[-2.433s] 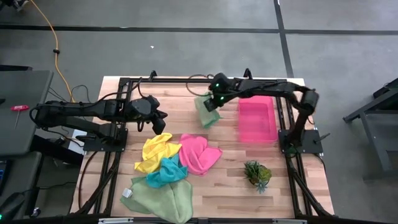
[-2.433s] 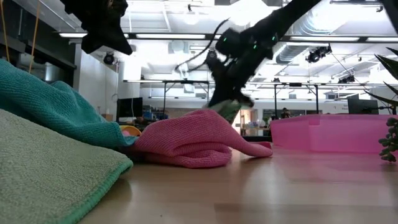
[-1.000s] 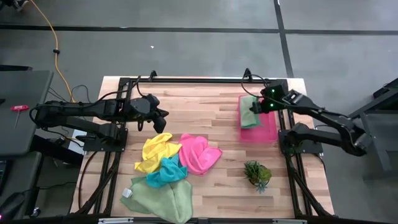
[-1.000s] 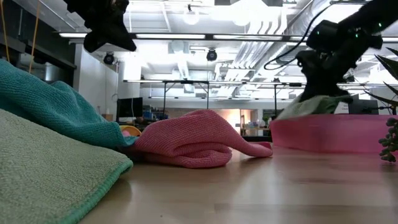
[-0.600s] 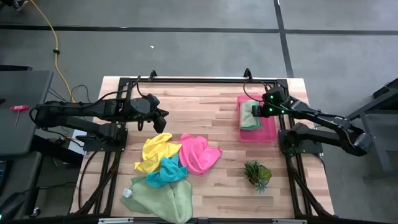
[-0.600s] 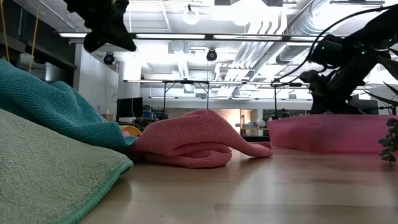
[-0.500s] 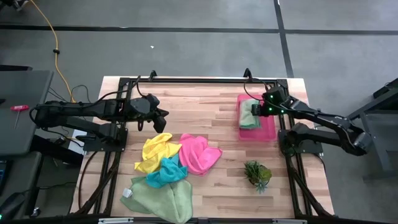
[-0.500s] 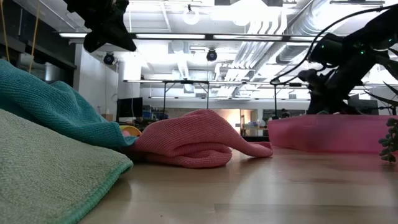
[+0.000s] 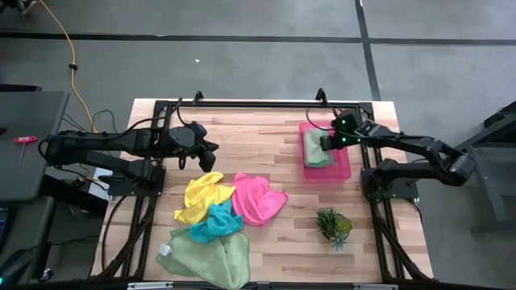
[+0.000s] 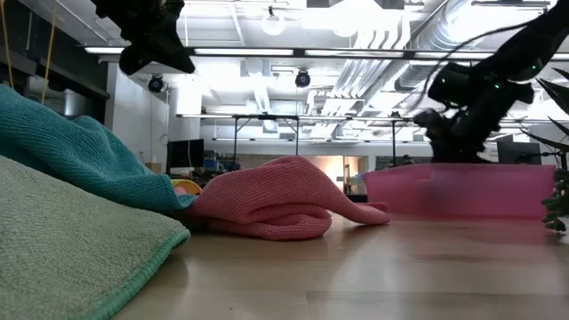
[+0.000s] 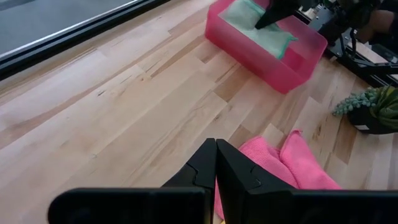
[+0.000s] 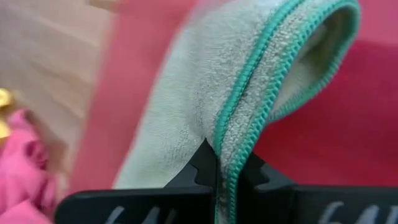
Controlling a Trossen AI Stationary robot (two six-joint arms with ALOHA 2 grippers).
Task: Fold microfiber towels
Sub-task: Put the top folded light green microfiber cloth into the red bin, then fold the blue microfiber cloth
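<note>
**Right Gripper Clamped on a Green Towel Inside the Pink Tray**

The right gripper (image 9: 329,145) was positioned over the rigid pink rectangular plastic tray (image 9: 345,167) at the right rear of the wooden table (image 9: 266,145). Its fingers were closed on the teal-stitched edge of a folded pale green microfiber towel (image 9: 315,150), which lay inside the tray.

The left gripper (image 9: 211,151) was suspended above bare table surface at the left rear, fingers pressed fully together and holding nothing.

The four remaining cloths lay in a loose cluster at the front left of the table. The crumpled yellow towel (image 9: 203,196) touched the hot pink towel (image 9: 259,198). The teal towel (image 9: 214,223) lay just in front of both, overlapping the second pale green towel (image 9: 208,258) nearest the front edge.

A small spiky green plant (image 9: 334,225) stood in front of the tray, well apart from it.
</note>
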